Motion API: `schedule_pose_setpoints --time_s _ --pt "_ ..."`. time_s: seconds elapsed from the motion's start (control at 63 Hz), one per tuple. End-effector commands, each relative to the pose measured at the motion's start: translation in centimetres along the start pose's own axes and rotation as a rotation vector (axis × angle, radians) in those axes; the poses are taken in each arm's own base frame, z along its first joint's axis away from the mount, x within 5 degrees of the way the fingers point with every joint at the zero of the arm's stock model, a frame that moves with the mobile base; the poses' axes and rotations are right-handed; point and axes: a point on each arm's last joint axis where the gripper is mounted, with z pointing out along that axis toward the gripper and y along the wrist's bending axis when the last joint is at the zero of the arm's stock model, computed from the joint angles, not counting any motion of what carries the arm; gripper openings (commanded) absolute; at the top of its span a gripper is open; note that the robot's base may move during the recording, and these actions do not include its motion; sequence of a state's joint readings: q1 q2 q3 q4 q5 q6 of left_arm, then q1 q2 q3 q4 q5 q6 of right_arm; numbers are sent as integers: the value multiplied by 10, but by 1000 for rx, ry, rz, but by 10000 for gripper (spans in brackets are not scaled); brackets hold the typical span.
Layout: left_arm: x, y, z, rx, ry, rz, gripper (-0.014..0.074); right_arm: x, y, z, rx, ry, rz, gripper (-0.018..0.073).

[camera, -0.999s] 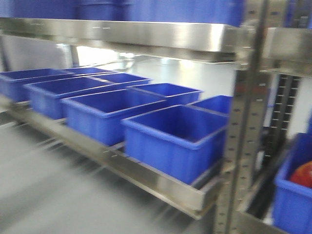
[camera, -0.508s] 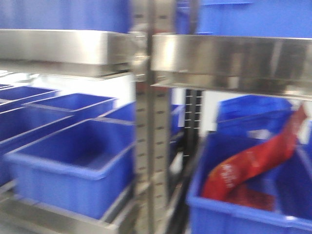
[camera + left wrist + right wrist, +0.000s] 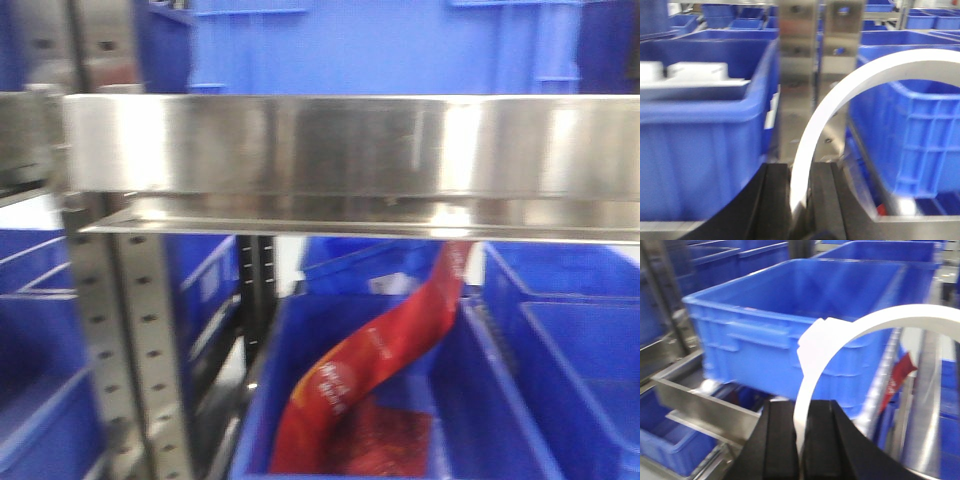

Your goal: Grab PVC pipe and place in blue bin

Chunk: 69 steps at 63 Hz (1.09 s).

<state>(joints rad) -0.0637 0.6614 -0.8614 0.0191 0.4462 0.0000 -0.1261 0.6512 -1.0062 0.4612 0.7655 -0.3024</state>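
No PVC pipe shows that I can name as such. In the left wrist view my left gripper has its black fingers close together on a thin white curved band that arcs up and to the right. The right wrist view is alike: my right gripper pinches a white curved band with a small lump on it. A large blue bin stands just ahead of the right gripper. In the front view, a blue bin on the lower shelf holds a red bag.
A steel shelf rail spans the front view, with a perforated upright post at left. A steel post stands between a blue bin holding white objects and another blue bin. More blue bins fill the shelves.
The front view has swept to the right along the rack: the row of empty bins slid out at the left, and the post moved to the left and the bin with the red bag moved toward the centre.
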Motion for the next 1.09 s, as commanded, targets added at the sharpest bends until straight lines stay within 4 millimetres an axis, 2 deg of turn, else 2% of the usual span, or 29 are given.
schedule_pose_setpoints --time_s 0.0,1.079 --pt "-3 0 -2 1 -31 -4 -111 -2 0 -2 6 -23 -7 -162" --pt "-3 0 -2 1 -31 -4 -111 -2 0 -2 6 -23 -7 -162"
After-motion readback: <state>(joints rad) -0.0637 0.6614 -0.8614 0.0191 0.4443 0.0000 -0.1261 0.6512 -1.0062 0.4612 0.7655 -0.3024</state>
